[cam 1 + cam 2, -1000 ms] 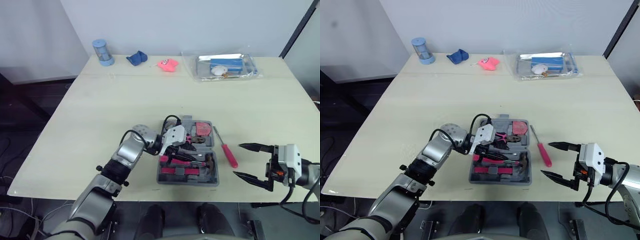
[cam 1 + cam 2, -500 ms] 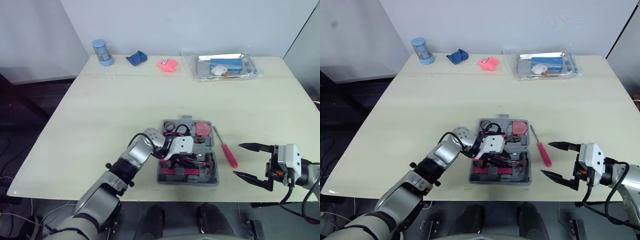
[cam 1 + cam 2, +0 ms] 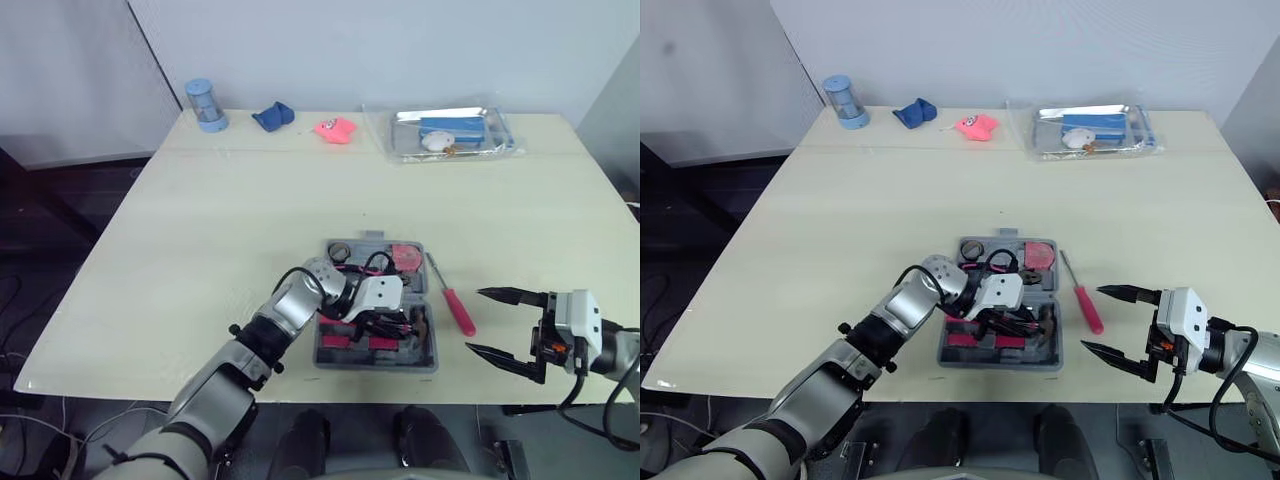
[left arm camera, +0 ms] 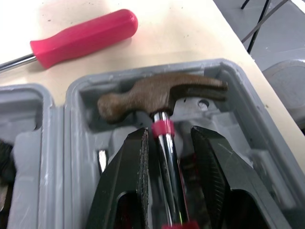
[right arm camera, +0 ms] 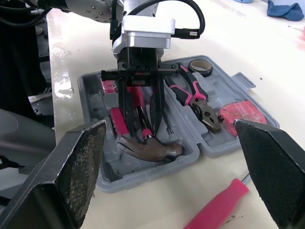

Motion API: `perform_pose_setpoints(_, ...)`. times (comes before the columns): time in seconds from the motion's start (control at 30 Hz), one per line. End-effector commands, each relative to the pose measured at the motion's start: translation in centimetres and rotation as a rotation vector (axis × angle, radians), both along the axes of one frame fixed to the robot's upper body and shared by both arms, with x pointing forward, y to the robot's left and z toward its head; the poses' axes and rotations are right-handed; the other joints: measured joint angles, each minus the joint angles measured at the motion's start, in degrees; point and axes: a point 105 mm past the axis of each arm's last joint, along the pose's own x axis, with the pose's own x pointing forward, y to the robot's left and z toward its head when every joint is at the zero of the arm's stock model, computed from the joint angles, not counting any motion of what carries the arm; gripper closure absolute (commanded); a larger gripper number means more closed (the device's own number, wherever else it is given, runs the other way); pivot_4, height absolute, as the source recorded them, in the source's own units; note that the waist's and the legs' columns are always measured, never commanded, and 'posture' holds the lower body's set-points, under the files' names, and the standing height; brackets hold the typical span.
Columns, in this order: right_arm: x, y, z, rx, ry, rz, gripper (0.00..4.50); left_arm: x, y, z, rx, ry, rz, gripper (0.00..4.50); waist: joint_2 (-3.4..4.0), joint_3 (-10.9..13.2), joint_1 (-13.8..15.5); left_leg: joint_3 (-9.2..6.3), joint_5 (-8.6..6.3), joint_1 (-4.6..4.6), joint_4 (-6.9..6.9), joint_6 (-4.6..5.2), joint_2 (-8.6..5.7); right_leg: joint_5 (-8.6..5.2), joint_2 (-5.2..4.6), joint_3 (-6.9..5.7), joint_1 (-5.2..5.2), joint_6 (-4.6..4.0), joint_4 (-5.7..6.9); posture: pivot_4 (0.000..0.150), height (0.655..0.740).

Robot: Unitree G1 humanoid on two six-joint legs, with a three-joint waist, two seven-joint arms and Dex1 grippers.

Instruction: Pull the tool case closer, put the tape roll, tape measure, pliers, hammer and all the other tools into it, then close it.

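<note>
Now L claw point(image 4: 171, 132), partly closed, straddles hammer point(image 4: 162, 95) shaft inside tool case point(image 4: 71, 143).

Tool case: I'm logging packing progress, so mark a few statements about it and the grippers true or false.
The hammer lies in the case. True.
The screwdriver is in the case. False: it lies on the table beside it.
The left gripper straddles the hammer's shaft. True.
The right gripper holds the pliers. False: it is open and empty; the pliers lie in the case.
The case is shut. False: it is open.
</note>
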Motion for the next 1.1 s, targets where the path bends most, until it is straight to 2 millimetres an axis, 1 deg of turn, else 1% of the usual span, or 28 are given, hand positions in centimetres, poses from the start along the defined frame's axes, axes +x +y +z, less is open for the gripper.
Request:
perform_pose_setpoints(0.03, -0.2, 0.2, 1.0, 0.002, -0.052, 0.011, 0.00, 0.2, -0.3, 0.5, -0.012, -0.009, 0.001, 3.97, 0.00, 0.00, 0.00, 0.00, 0.00, 0.00, 0.00, 0.00, 0.00, 0.00, 0.00, 0.00, 0.00, 0.00, 0.00, 0.150, 0.7400)
perform_pose_setpoints(0.07, -0.3, 0.3, 1.0, 0.002, -0.052, 0.010, 0.00, 0.2, -0.3, 0.5, -0.016, -0.006, 0.004, 4.34, 0.00, 0.00, 0.01, 0.00, 0.00, 0.00, 0.00, 0.00, 0.00, 0.00, 0.00, 0.00, 0.00, 0.00, 0.00, 0.150, 0.7400)
perform_pose_setpoints(0.1, -0.3, 0.3, 1.0, 0.002, -0.052, 0.010, 0.00, 0.2, -0.3, 0.6, -0.018, -0.004, 0.005, 4.46, 0.00, 0.00, 0.02, 0.00, 0.00, 0.00, 0.00, 0.00, 0.00, 0.00, 0.00, 0.00, 0.00, 0.00, 0.00, 0.150, 0.7400)
perform_pose_setpoints(0.33, -0.2, 0.4, 1.0, 0.004, -0.052, 0.011, 0.00, 0.4, -0.2, 0.7, 0.002, -0.006, 0.035, 4.46, 0.00, 0.00, 0.00, 0.00, 0.00, 0.00, 0.00, 0.00, 0.00, 0.00, 0.00, 0.00, 0.00, 0.00, 0.00, 0.150, 0.7400)
perform_pose_setpoints(0.47, -0.2, 0.5, 1.0, 0.006, -0.054, 0.012, 0.00, 0.8, -0.6, 1.2, 0.010, -0.027, 0.074, 4.46, 0.00, 0.00, 0.02, 0.00, 0.00, 0.00, 0.00, 0.00, 0.00, 0.00, 0.00, 0.00, 0.00, 0.00, 0.00, 0.150, 0.7400)
perform_pose_setpoints(0.73, -0.1, 0.7, 1.0, 0.009, -0.056, 0.015, 0.00, 1.4, -0.8, 1.5, 0.059, -0.062, 0.120, 4.46, 0.00, 0.00, 0.01, 0.00, 0.00, 0.01, 0.00, 0.00, 0.00, 0.00, 0.00, 0.00, 0.01, 0.00, 0.01, 0.150, 0.7400)
perform_pose_setpoints(0.9, 0.0, 0.7, 1.0, 0.012, -0.058, 0.013, 0.00, 0.8, -1.1, 2.4, 0.053, -0.047, 0.118, 4.46, 0.00, 0.00, -0.07, 0.00, 0.00, 0.00, 0.00, 0.00, 0.00, 0.00, 0.00, 0.00, 0.00, 0.00, 0.01, 0.150, 0.7400)
perform_pose_setpoints(1.1, 0.0, 0.7, 0.9, 0.013, -0.062, 0.013, 0.00, 1.2, -1.3, 2.1, 0.101, -0.070, 0.162, 4.46, 0.00, 0.00, -0.01, 0.00, 0.00, -0.01, 0.00, 0.00, 0.00, 0.00, 0.00, 0.00, 0.00, 0.00, 0.00, 0.150, 0.7400)
